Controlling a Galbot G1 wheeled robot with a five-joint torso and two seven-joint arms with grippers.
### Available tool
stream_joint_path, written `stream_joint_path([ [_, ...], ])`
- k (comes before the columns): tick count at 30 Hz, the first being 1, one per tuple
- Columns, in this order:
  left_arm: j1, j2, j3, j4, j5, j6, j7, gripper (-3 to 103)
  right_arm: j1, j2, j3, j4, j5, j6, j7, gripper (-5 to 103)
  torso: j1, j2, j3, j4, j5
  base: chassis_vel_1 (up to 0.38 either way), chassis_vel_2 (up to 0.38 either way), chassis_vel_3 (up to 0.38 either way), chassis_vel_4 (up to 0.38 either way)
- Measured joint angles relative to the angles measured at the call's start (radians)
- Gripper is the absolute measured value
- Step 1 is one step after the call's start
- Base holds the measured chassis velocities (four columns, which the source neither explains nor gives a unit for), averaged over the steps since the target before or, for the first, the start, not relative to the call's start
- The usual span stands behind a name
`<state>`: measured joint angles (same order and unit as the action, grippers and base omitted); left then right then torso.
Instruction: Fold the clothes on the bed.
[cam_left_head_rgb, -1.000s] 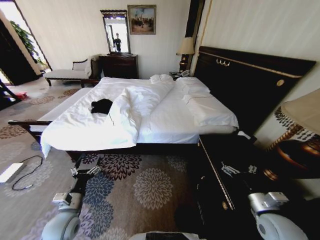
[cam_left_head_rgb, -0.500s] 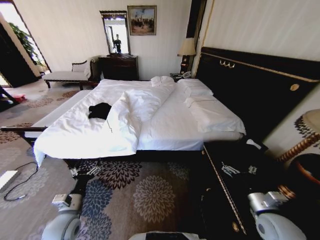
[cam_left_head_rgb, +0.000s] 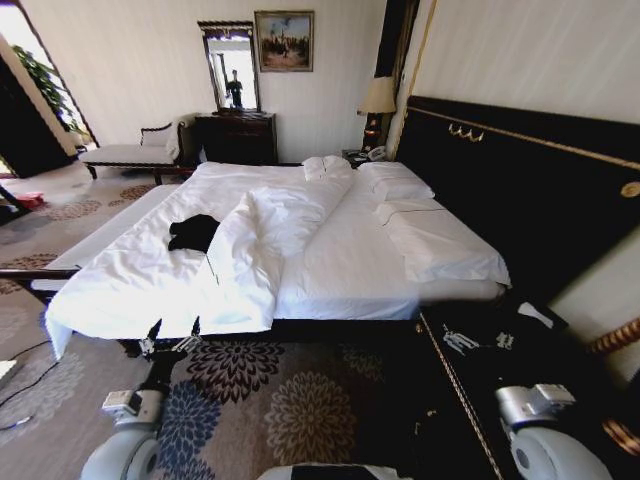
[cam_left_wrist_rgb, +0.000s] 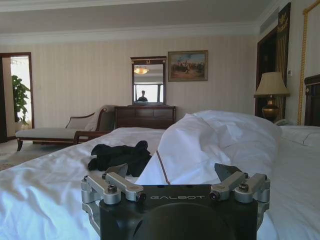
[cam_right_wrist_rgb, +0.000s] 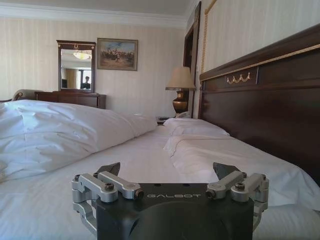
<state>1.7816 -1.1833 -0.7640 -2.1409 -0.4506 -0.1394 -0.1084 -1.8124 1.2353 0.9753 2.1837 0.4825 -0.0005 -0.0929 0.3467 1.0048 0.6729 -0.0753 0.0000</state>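
From the head camera, you are looking at the bed side-on, and the bed is growing larger compared with a second ago: the bedside lamp shade has left the frame and the bed's near corner now sits closer to your left arm, so it is the robot that is moving, not the things. The top is lying crumpled on the duvet, just beside its bunched ridge, on your left half of the bed. Your left gripper is hanging low at the bed's edge with fingers spread wide; your right gripper is waiting over the dark nightstand. From the left wrist, the top is sitting ahead, beyond the open, empty fingers. From the right wrist, the right gripper is also gaping empty, facing pillows and headboard. Folding is not yet starting; you are closing in.
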Motion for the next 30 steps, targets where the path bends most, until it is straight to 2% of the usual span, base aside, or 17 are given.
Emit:
stream_joint_path([
  [12,0.002,0.0,-0.004,0.012,-0.001,-0.008,0.004,100,-0.002,-0.008,-0.004,-0.001,0.008,0.001,0.001,100,0.0,0.0,0.0,0.0001,0.0002,-0.181,0.193,0.183,-0.188],
  [17,0.002,-0.007,-0.019,0.015,-0.034,-0.009,0.005,100,-0.003,-0.002,-0.008,0.0,0.009,0.001,0.0,100,0.0,0.0,0.0,0.0,-0.0001,-0.208,0.187,0.183,-0.178],
  [30,-0.002,0.007,-0.017,0.008,-0.028,-0.027,0.023,100,0.002,-0.003,-0.009,-0.004,0.005,0.004,-0.001,100,0.0,0.0,0.0,0.0,0.0001,-0.182,0.195,0.182,-0.189],
])
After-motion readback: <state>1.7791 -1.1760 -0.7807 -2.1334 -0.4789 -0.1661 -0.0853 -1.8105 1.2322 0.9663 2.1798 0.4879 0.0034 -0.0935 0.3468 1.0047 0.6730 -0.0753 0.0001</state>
